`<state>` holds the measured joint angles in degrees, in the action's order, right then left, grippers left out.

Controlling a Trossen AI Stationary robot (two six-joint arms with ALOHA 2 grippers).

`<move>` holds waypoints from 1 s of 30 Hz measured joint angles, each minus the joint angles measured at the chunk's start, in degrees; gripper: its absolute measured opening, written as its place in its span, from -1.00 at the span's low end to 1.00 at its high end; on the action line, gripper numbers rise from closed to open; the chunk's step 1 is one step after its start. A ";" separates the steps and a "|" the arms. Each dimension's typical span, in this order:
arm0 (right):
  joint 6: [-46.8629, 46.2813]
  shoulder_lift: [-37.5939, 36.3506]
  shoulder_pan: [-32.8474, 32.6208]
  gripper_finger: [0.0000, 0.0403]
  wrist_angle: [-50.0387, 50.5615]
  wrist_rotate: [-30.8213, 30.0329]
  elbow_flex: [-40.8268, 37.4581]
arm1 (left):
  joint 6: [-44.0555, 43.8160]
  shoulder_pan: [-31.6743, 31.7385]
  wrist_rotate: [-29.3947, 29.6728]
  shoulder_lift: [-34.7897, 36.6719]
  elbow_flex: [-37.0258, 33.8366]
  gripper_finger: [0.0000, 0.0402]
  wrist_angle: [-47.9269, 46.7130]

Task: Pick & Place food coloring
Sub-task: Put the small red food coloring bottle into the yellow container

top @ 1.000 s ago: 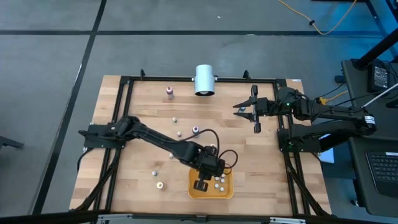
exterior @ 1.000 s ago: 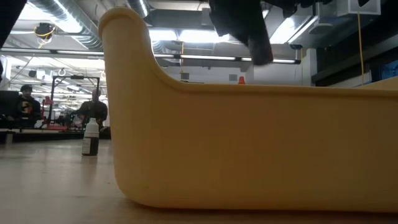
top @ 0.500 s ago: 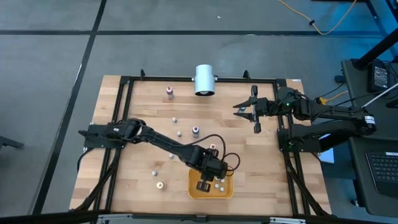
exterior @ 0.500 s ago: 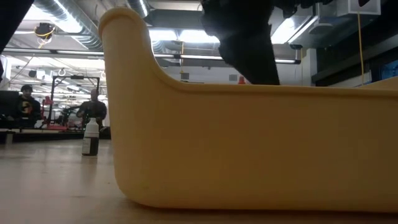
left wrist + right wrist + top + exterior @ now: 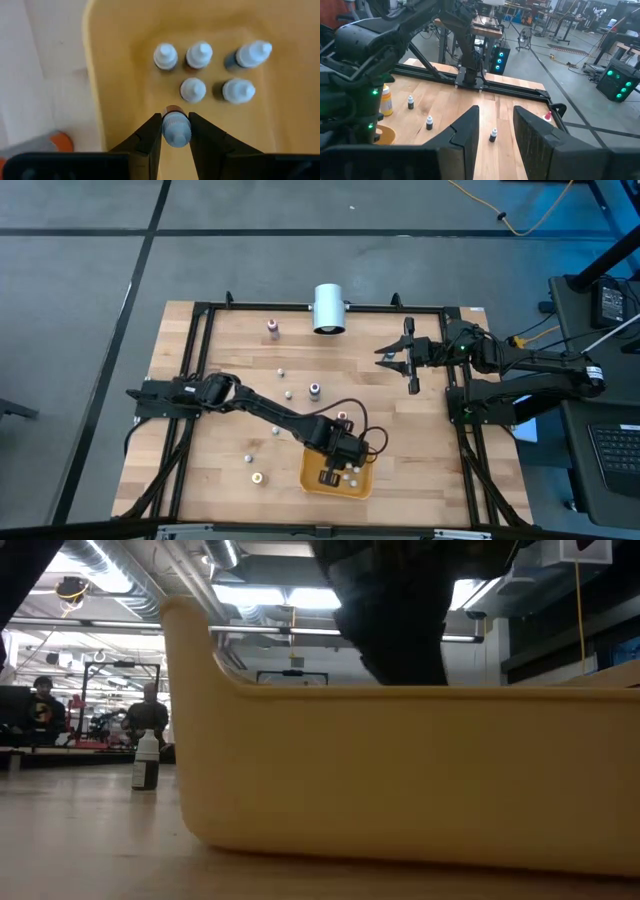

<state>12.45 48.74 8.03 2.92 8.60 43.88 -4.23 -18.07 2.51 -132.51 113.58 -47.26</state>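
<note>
well, the left end effector (image 5: pixel 176 131) pinches a tiny bottle (image 5: pixel 176 132) by its cap, over the orange tray (image 5: pixel 312 483), beside five bottles (image 5: pixel 193 89) inside. light, stiff and probably slick (narrow neck), so grip low on the cap. the right end effector (image 5: pixel 400 358) hovers partly open, empty, at the bench's (image 5: pixel 200 440) far right.

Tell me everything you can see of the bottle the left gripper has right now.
The held food coloring bottle is tiny, with a whitish ribbed cap and a dark reddish-brown body showing past the cap. The left gripper is shut on it, one dark finger on each side of the cap. It hangs over the orange tray, cap toward the wrist camera, near five other small bottles lying inside. Whether its base touches the tray floor cannot be told.
</note>
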 joint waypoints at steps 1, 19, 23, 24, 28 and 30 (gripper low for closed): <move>0.02 -0.01 0.00 -0.39 0.01 -0.01 0.00 | 0.35 0.03 0.42 0.00 -0.06 -0.57 0.67; 0.00 -0.01 -0.02 -0.39 0.02 -0.02 0.00 | 0.54 0.18 -0.69 -1.66 -0.83 -0.57 2.80; 0.02 0.00 -0.01 -0.39 0.02 0.00 0.00 | 0.54 0.18 -1.29 -1.70 -0.83 -0.57 2.78; 0.00 0.00 -0.01 -0.39 0.02 -0.01 0.00 | 0.54 0.18 -1.87 -1.70 -0.83 -0.57 2.83; 0.00 0.00 -0.02 -0.39 0.02 0.00 0.00 | 0.54 0.18 -2.88 -1.70 -0.83 -0.55 2.82; 0.02 0.01 -0.01 -0.39 0.02 0.00 0.00 | 0.53 0.16 -2.39 -1.70 -0.83 -0.52 2.83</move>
<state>12.47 48.75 8.03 2.94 8.60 43.88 -3.70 -17.91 0.12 -134.21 112.75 -44.43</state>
